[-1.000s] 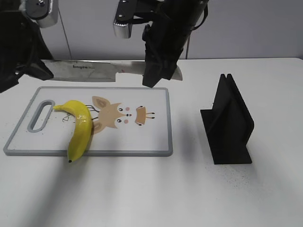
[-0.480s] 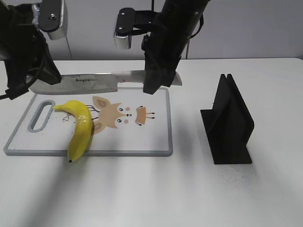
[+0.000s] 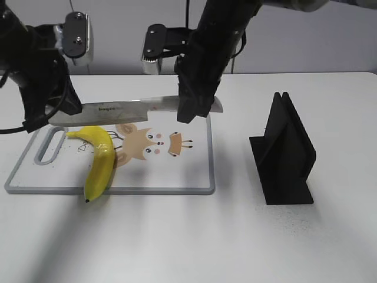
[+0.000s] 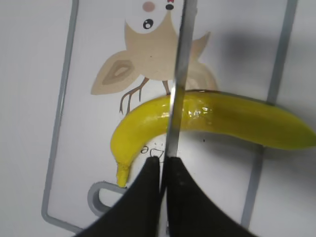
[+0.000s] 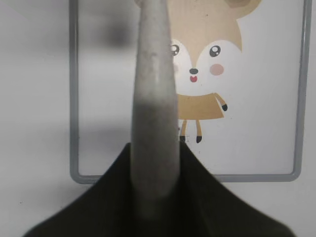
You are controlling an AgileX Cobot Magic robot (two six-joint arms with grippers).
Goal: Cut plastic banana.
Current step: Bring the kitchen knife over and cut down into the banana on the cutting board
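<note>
On the left, the left hand [image 3: 50, 112] pinches the tip end of the knife [image 3: 126, 108], its fingers [image 4: 148, 192] pressed tight to the blade. Below it the plastic banana [image 3: 99, 161] lies on the left part of the cutting board [image 3: 177, 171], its dark tip hanging past the near edge over the white worktop [image 3: 188, 236]. The blade hangs level across the banana. The right hand [image 3: 197, 106] is clamped on the knife's grey handle. Well apart to the right stands a black knife stand [image 3: 285, 153].
</note>
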